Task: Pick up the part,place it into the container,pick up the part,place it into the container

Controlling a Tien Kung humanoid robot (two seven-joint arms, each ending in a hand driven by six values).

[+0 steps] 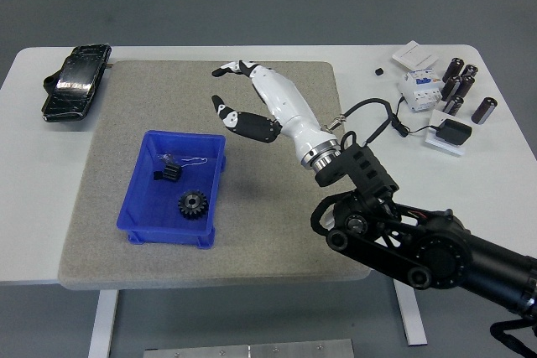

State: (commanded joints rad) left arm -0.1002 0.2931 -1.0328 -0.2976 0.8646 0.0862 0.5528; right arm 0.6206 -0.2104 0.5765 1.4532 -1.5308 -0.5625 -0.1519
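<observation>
Grey floor behind, and in front a white table point(25, 232) with a grey felt mat point(277, 232) over most of its middle. On the left part of the mat, a blue container point(138, 207), open at the top, lying flat. Inside it, two parts: a black gear point(193, 204) near the front right corner, flat on the bottom, and a smaller dark part point(167, 173) with a thin white wire or tag attached, further back, apart from the gear. Above the mat and to the right of the container, the right hand point(252, 102), white shell with black joints, raised and not touching anything. Fingers point(231, 68) spread and lightly bent, thumb apart from them, nothing held between. Behind the hand, the black right arm point(419, 245) running down to the lower right corner. At the far left edge of the table, off the mat, a black glove or pouch point(75, 81). At the far right corner, a group of small items: dark cylinders point(460, 85), a white breaker-like device point(419, 88), a black adapter point(456, 132) with cable, and a white card point(415, 55).
</observation>
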